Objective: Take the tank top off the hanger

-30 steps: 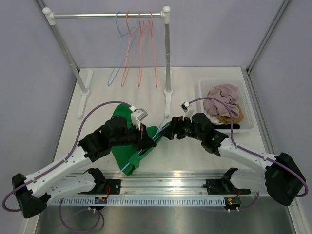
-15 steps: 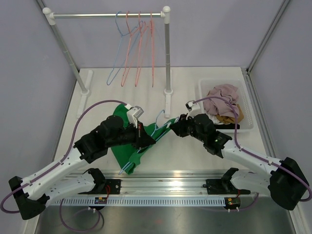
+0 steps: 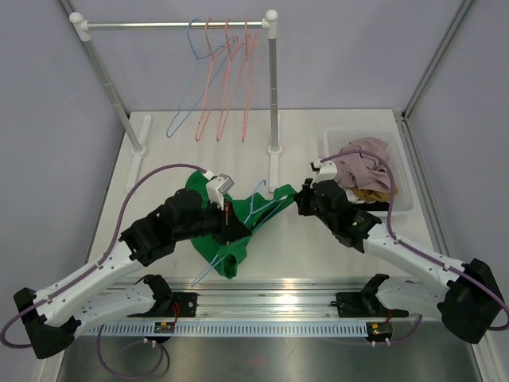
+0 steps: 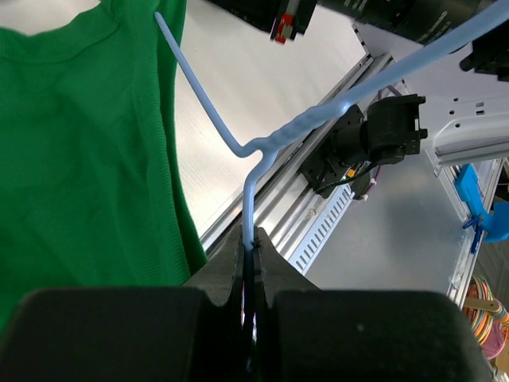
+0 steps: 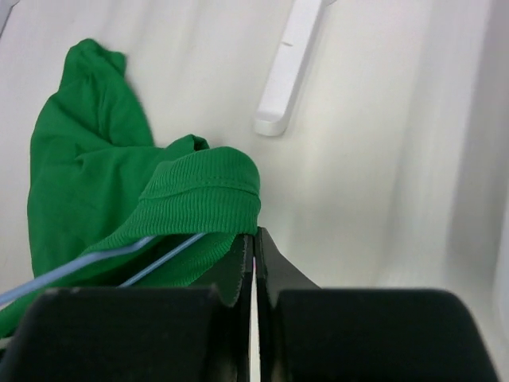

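The green tank top point(image 3: 229, 256) lies draped over a light-blue hanger point(image 3: 259, 208) in the middle of the table. My left gripper point(image 3: 235, 226) is shut on the hanger's arm near its neck, which in the left wrist view rises as the hanger point(image 4: 211, 111) from between my left gripper's point(image 4: 254, 239) jaws, beside the tank top point(image 4: 79, 159). My right gripper point(image 3: 301, 198) is shut on a ribbed strap edge, stretching the cloth rightward. The right wrist view shows the tank top point(image 5: 87, 183) folded over my right gripper's point(image 5: 254, 234) tips, with the hanger point(image 5: 95, 259) wires under the strap.
A white clothes rack point(image 3: 175, 25) at the back carries several empty blue and pink hangers point(image 3: 223, 79); its right foot point(image 5: 286, 72) lies just past my right gripper. A white bin point(image 3: 406, 199) holding crumpled clothes point(image 3: 366, 163) stands at the right. A metal rail point(image 3: 270, 302) runs along the near edge.
My right gripper has shut on the tank top's strap and moved right and back, pulling the cloth taut. The left gripper has kept its hold on the hanger.
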`<control>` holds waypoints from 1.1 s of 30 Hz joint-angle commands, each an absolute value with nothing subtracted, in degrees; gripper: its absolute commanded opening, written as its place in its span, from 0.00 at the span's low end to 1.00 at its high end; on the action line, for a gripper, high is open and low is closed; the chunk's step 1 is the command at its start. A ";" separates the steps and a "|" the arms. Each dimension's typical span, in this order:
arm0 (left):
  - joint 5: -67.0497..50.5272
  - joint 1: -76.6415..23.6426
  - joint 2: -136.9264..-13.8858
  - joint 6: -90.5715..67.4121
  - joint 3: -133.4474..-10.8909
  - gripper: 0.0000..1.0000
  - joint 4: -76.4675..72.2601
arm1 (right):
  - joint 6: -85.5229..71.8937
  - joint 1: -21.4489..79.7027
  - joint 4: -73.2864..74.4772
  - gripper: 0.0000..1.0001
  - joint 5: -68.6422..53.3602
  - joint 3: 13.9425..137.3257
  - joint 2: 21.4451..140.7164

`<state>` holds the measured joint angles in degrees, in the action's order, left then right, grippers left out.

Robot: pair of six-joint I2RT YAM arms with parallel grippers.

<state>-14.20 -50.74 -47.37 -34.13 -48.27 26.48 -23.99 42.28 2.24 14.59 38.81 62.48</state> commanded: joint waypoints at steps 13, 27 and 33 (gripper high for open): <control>-23.91 -51.77 -42.72 -32.52 -49.13 0.00 17.32 | -23.38 32.87 10.98 0.00 15.31 47.03 66.19; -10.47 -52.82 -37.08 -29.10 -36.22 0.00 -35.90 | -29.97 32.87 2.81 0.00 -13.25 40.43 48.08; -6.16 -55.02 -46.99 -19.08 -37.52 0.00 -52.63 | -25.67 32.96 7.64 0.00 -22.12 43.59 45.62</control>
<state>-11.03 -53.98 -43.09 -26.28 -35.94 -34.30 -28.01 33.21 7.73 -13.85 40.62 47.24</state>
